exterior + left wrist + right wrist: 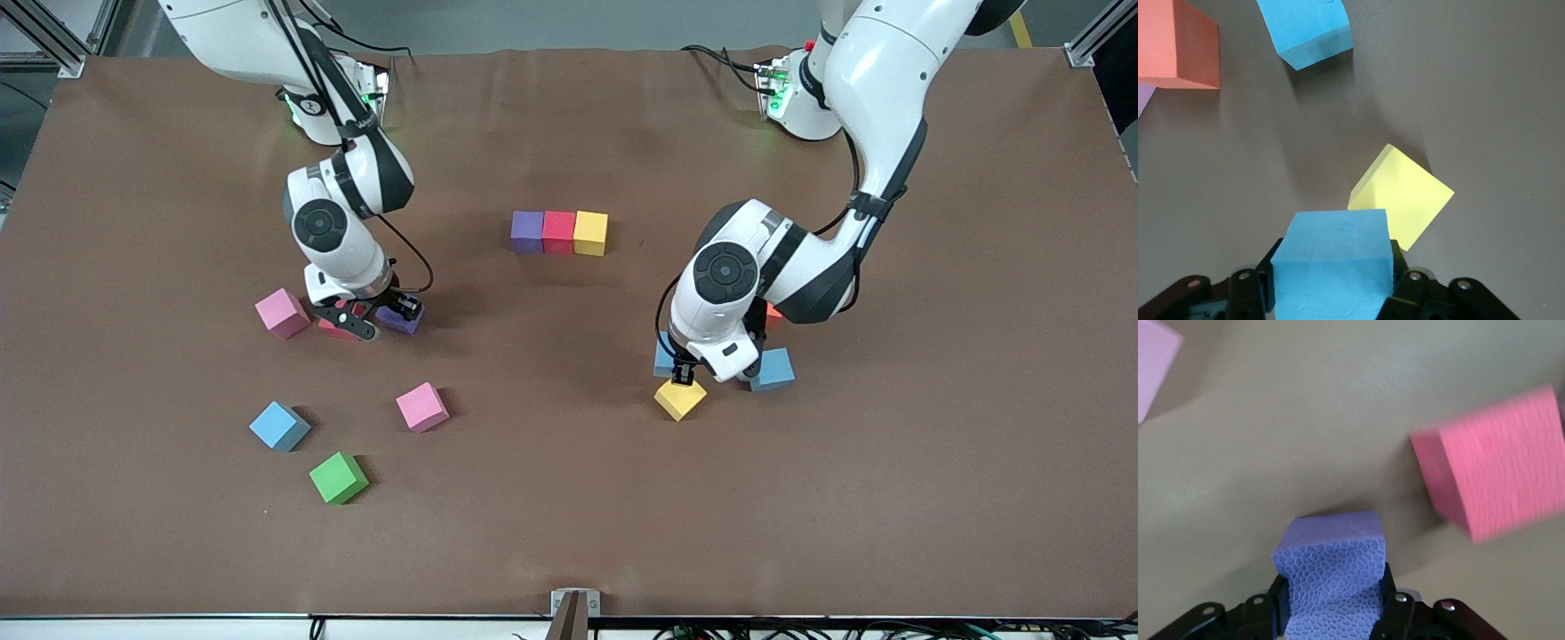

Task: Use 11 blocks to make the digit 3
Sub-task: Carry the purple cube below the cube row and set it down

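Brown matting covers the table [569, 533] from which I count the cubes: in the front view two purple, two red, two yellow, three light blue, two pink, one green and a sliver of orange. Three of them, purple [527, 231], red [559, 232] and yellow [591, 233], touch in a single bar at mid-table, the only part of the digit 3 I can see laid. My right gripper [369, 320] is low at the right arm's end, pinching a purple cube [400, 318], with a red cube [336, 329] just beside it and a pink cube [282, 313] near; the right wrist view alone shows the fingers [1397, 613] pressed on the purple cube's sides. My left gripper [702, 364] is raised at the left arm's end; only its wrist view shows it clamped on a light blue cube [1333, 267], with a yellow cube [1401, 197] showing past that cube's corner, another light blue cube [1308, 30] and the orange cube [1178, 47] well apart. Nearer my front camera lie a pink cube [422, 407], a light blue cube [279, 426] and the green cube [338, 477], each apart.
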Robot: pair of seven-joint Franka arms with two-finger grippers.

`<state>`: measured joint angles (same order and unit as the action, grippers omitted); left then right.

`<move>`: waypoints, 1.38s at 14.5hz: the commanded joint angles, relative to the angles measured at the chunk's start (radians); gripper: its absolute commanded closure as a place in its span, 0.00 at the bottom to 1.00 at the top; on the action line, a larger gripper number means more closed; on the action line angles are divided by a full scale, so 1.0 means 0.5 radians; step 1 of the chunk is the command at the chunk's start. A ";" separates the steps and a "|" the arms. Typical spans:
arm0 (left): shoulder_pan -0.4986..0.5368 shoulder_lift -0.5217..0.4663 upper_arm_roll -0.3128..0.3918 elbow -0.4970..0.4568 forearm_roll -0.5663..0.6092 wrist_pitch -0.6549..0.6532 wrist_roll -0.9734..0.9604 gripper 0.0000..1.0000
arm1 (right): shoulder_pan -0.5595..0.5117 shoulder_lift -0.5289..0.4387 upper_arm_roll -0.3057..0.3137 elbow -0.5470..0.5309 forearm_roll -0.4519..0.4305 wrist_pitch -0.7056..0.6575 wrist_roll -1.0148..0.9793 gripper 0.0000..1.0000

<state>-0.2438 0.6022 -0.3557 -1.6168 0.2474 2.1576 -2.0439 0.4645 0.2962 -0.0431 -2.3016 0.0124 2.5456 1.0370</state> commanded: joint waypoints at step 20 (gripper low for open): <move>-0.006 -0.032 0.003 0.015 -0.004 -0.054 -0.008 0.70 | 0.639 -0.341 0.006 -0.361 -0.012 -0.045 2.393 1.00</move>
<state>-0.2434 0.6022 -0.3557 -1.6106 0.2474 2.1528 -2.0439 0.7750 0.1606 -0.0343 -2.4468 0.0127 2.5097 2.2001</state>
